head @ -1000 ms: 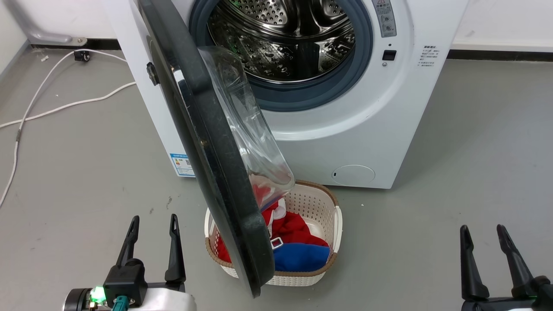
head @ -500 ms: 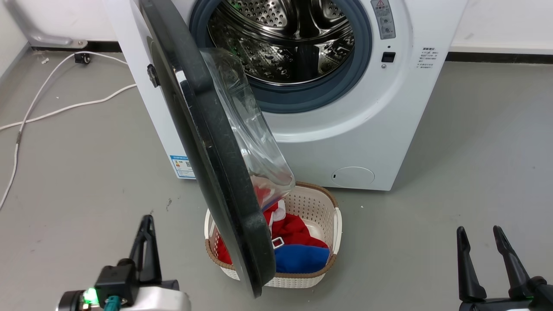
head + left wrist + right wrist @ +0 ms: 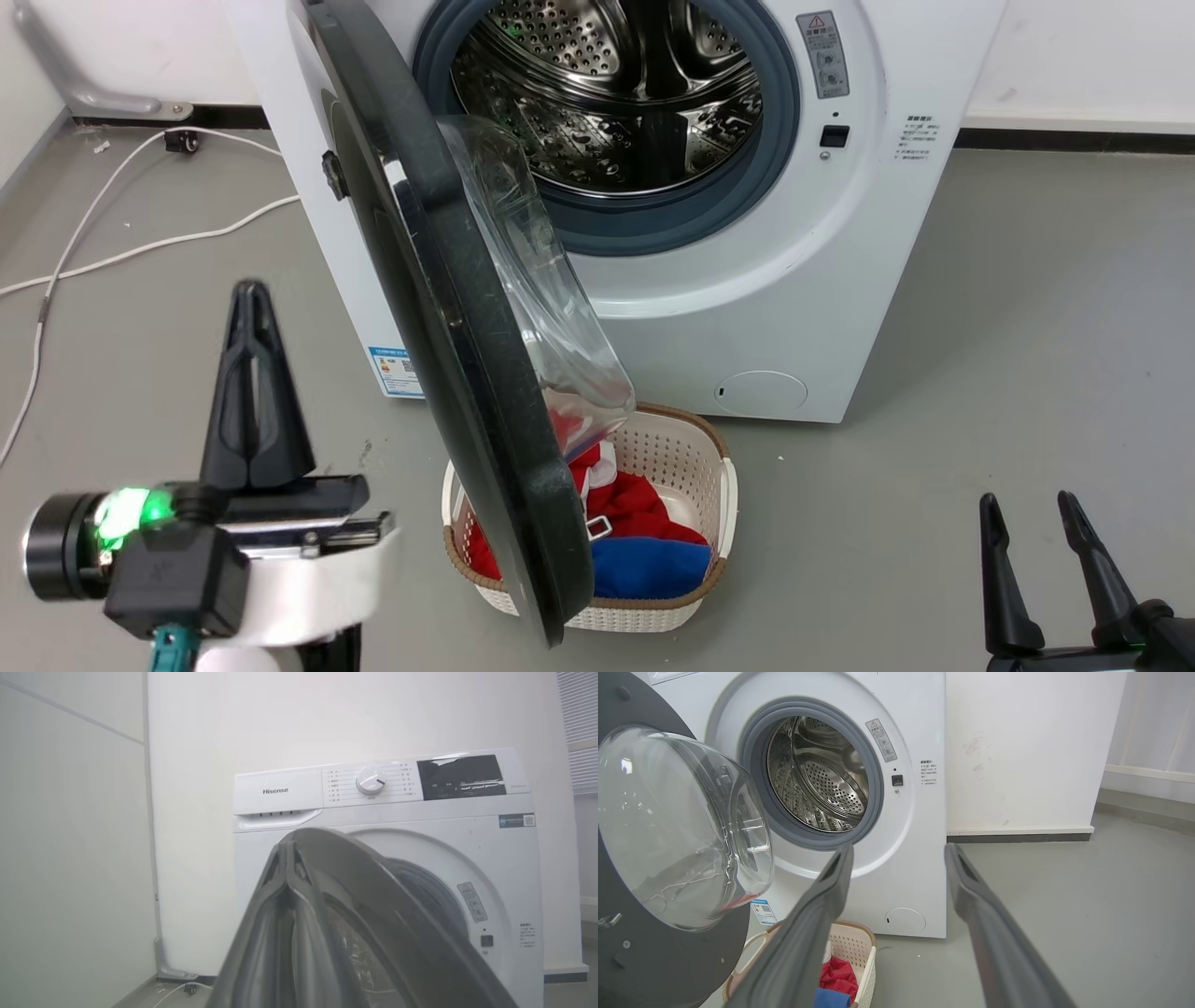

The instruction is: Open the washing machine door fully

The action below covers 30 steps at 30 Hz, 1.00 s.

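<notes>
- Washing machine door [image 3: 448, 308]: round, glossy black, with a deep clear glass bowl [image 3: 541, 308] bulging from its inner face. It stands swung out from the washing machine [image 3: 747, 308], nearly edge-on to the head view.
- Its hinge side is on the machine's left. The lower rim hangs in front of the white perforated laundry basket [image 3: 719, 476], which holds a red garment [image 3: 635, 499] and a blue one [image 3: 649, 560].
- The steel drum [image 3: 607, 93] and grey rubber gasket [image 3: 653, 219] are fully exposed.
- Right wrist view: the door's [image 3: 644, 961] inner face and bowl lie left of the fingers. The machine front [image 3: 920, 858] is straight ahead, and the basket [image 3: 864, 947] is low beside the left finger.
- Left gripper [image 3: 250, 299]: raised and pointing up the head view, with its two dark fingers pressed together and nothing between them.
- The door is to the right of the left gripper, facing it with its outer side, and clearly apart from it. A green light glows at the wrist.
- Left wrist view: the closed left gripper [image 3: 286, 849] points at the machine's upper front below the control dial [image 3: 370, 780]. The door's dark rim [image 3: 420, 914] arcs away on the right.
- Right gripper [image 3: 1025, 504]: low, with fingers spread and empty. The door and basket are well off to its left.
- A white cable [image 3: 140, 247] lies on the grey floor beyond the left gripper.
</notes>
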### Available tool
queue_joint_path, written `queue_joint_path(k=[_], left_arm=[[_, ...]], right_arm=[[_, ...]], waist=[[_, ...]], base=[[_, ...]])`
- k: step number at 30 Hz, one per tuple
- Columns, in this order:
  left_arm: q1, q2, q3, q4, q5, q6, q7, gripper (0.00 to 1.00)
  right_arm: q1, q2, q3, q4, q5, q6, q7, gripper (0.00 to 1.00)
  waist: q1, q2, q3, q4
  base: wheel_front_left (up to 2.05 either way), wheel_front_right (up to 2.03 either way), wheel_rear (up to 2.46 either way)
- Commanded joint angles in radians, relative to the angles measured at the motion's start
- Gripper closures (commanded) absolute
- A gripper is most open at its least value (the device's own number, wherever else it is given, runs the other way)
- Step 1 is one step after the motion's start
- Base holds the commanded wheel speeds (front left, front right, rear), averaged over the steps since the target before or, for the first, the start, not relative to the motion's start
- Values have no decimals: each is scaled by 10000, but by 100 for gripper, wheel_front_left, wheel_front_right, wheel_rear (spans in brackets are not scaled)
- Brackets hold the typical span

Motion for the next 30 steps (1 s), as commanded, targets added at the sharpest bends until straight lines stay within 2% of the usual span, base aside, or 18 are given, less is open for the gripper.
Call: queue_joint_path(k=[1, 9, 15, 22, 30], left_arm=[[-242, 27, -299, -471, 210, -65, -22, 100], [-777, 55, -2044, -1502, 670, -666, -22, 100], [-856, 22, -3548, -1277, 607, -1151, -22, 100], [-638, -4, -4702, -487, 372, -1285, -21, 100], [-63, 158, -5215, 689, 203, -1296, -22, 100]], right_arm=[[110, 30, 65, -2, -7, -2, -20, 0], [42, 30, 216, 31, -129, -2, -20, 0], [33, 31, 255, 87, -231, -2, -21, 0], [-74, 29, 322, 131, -332, -2, -20, 0], [-165, 29, 340, 173, -409, -2, -21, 0]], waist=[[0, 0, -2, -28], [0, 0, 28, -92], [0, 0, 76, -86], [0, 0, 132, -91], [0, 0, 274, -73]], base=[[0, 0, 0], [0, 0, 0], [0, 0, 0], [0, 0, 0], [0, 0, 0]])
